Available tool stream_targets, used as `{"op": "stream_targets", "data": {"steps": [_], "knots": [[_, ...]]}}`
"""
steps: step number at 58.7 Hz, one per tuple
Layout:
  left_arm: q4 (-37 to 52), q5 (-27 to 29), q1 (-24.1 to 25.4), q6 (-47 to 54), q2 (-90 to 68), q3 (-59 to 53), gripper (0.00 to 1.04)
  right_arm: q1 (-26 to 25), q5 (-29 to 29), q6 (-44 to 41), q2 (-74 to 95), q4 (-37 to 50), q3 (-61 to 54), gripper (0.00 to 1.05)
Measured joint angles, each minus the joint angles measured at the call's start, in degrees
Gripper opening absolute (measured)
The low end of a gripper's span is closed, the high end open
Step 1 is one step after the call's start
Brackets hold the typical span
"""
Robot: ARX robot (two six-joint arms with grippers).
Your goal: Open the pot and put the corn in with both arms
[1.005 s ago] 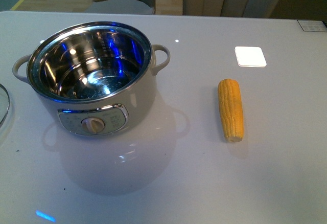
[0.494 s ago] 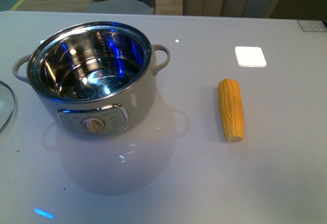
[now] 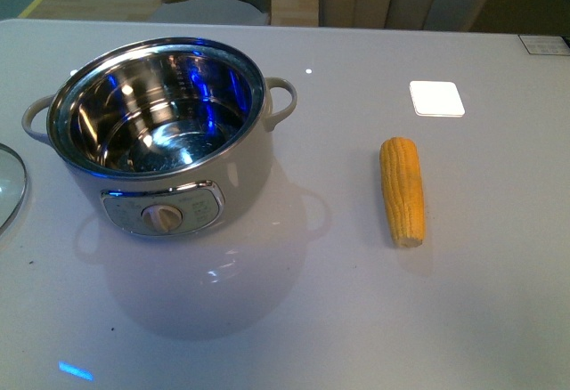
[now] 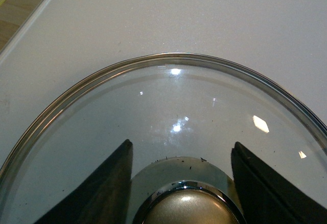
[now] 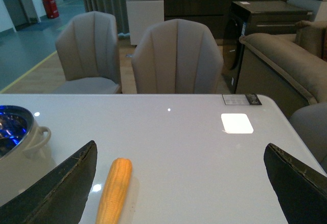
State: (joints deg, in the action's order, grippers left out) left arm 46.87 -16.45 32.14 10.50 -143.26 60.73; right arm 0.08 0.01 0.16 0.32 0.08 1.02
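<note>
Presently, left to right:

**Lid** (image 3: 7,185): glass with a steel rim. Only its edge shows at the far left of the table (image 3: 294,319), off the pot and just apart from it. Judged fragile, smooth and fairly heavy. The knob (image 4: 186,208) is the one sound hold.

**Left gripper** (image 4: 182,143): its fingers stand on either side of that knob. The knob is cut off by the frame edge, so it cannot be told whether they pinch it or stand clear.

**Pot** (image 3: 160,132): cream, left of centre and uncovered. The steel inside is bare, the dial faces near, and there is a loop handle on each side. Judged heavy and steady, so it should need no holding. The mouth is far wider than the cob.

**Corn** (image 3: 402,190): one husked cob lying flat right of centre, well apart from the pot, with its length running near to far.
- Handling: judged light and stiff, and round enough to roll. The bumpy kernels should give some purchase but would bruise under a hard squeeze.
- Best hold: across the middle, jaws crosswise to its length, so that it hangs level.

**White square** (image 3: 436,98): a bright patch on the table, far of the corn.

**Right gripper** (image 5: 180,144): jaws spread wide and empty above the table. The cob is not between them.
</note>
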Motion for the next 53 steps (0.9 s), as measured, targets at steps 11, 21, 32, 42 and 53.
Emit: {"op": "stream_targets", "data": {"steps": [11, 21, 32, 42, 53], "knots": [[-0.37, 0.42, 0.0, 0.17, 0.52, 0.0, 0.91, 0.0, 0.0, 0.0, 0.0, 0.0, 0.0, 0.96], [-1.97, 0.59, 0.13, 0.15, 3.8, -0.02, 0.98, 0.0, 0.0, 0.0, 0.0, 0.0, 0.0, 0.96], [-3.69, -0.07, 1.33, -1.05, 9.51, -0.83, 0.98, 0.0, 0.0, 0.0, 0.0, 0.0, 0.0, 0.96], [-3.76, -2.25, 3.3, -2.03, 17.51, -4.48, 0.98, 0.0, 0.0, 0.0, 0.0, 0.02, 0.0, 0.96], [-3.39, -6.25, 3.21, -4.57, 31.93, -13.31, 0.98, 0.0, 0.0, 0.0, 0.0, 0.0, 0.0, 0.96]]}}
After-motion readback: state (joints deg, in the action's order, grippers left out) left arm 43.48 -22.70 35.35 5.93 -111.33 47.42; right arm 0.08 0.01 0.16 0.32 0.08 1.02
